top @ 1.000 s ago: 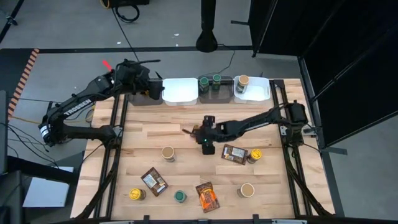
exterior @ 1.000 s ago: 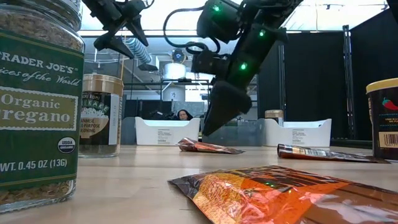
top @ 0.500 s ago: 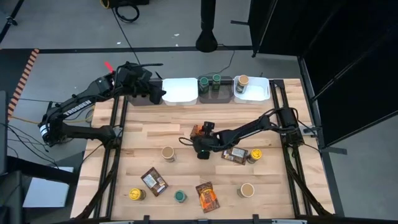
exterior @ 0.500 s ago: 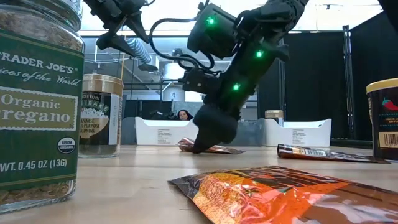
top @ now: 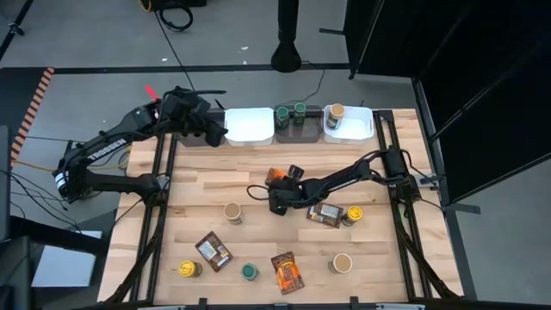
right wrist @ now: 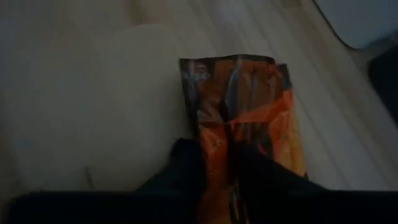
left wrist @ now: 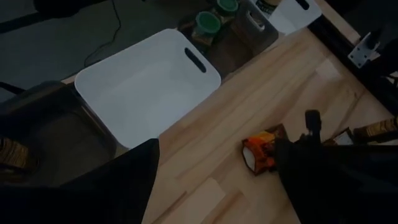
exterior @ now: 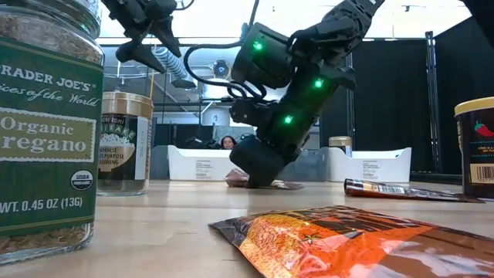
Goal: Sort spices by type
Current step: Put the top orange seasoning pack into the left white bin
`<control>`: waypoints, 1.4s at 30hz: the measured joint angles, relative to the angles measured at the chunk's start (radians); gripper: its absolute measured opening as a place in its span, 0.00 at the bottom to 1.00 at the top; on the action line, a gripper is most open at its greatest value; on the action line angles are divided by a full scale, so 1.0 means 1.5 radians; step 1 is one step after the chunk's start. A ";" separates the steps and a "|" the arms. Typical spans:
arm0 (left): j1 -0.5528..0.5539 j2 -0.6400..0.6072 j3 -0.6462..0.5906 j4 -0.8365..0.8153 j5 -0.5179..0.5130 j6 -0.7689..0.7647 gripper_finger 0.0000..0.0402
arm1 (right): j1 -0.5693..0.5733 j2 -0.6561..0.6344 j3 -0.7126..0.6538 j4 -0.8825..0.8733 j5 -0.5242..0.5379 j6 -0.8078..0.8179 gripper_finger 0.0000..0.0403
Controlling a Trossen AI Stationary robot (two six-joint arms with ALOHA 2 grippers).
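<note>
An orange-brown spice packet [top: 275,177] lies flat on the wooden table near its middle. My right gripper [top: 276,193] is down on the table at the packet's near end and shut on it; the same gripper [exterior: 258,171] is low on the table in the low view. My left gripper [left wrist: 230,186] hangs open above the dark bin [top: 191,136] at the far left, holding nothing. Other spices stand or lie loose: a tan-lid jar [top: 232,212], brown packets [top: 213,251] [top: 325,213], a yellow-lid jar [top: 353,213]. My right gripper pinches the packet's end nearest the wrist [right wrist: 217,144] between its two fingers [right wrist: 186,163]. The fingers come slanting down from the table's right and lie along the packet. The foil bunches into a ridge between them. The rest of the packet [right wrist: 249,93] lies on the table.
Along the far edge stand a white bin [top: 250,126], a dark bin [top: 297,122] with two green-lid jars and a white bin [top: 351,122] with a tan-lid jar. Near the front lie a yellow-lid jar [top: 189,269], a green-lid jar [top: 249,273], an orange packet [top: 287,272] and a tan-lid jar [top: 342,263].
My right gripper has come down from above the table onto the orange packet, shifting a little toward the table's left, and has shut on the packet's end. The packet stays on the table.
</note>
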 joint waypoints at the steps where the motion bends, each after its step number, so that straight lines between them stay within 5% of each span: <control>1: 0.000 -0.001 0.000 0.002 0.000 0.000 0.80 | 0.000 0.000 0.000 -0.001 0.000 0.007 0.17; 4: 0.000 -0.001 0.000 0.001 0.003 0.000 0.80 | -0.001 -0.005 0.003 -0.010 -0.002 0.019 0.05; 17: 0.000 -0.008 0.000 0.003 0.052 -0.002 0.80 | -0.010 -0.011 0.212 -0.120 -0.018 -0.115 0.05; 26: 0.002 -0.047 0.000 0.014 0.045 -0.001 0.80 | -0.105 -0.014 0.345 -0.094 0.012 -0.227 0.04; 42: 0.002 -0.070 0.000 0.014 0.008 0.014 0.80 | -0.289 0.008 0.358 -0.057 -0.228 -0.165 0.08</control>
